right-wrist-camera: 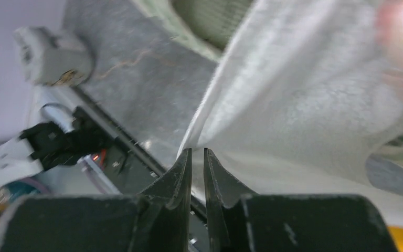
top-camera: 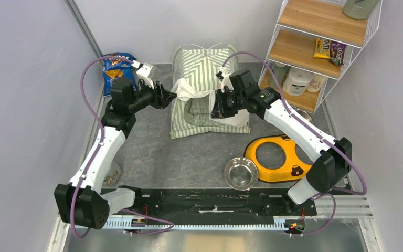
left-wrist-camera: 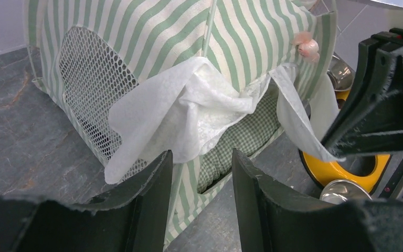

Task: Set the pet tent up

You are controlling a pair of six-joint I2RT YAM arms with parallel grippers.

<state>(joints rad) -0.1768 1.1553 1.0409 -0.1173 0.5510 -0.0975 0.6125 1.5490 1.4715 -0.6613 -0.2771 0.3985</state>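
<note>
The pet tent stands at the far middle of the grey surface, close to the back wall, with its opening turned to the near side. Its fabric has green and white stripes, and on its left side there is a white mesh panel. Inside the opening lies a pale green checked cushion. Two white flaps hang at the opening, one at each side. The right claw is clenched on the lower edge of the right flap; its two black tips are almost together and the thin cloth is pinched between them. The left claw is released: its fingers stand clearly apart, just in front of the left flap, and nothing is held between them. To the right of the tent and nearer, a yellow double-bowl holder lies on the surface, and a steel bowl stands just beside it on its left. A blue bag of chips leans at the far left corner. A wire shelf with wooden boards stands at the far right.
</note>
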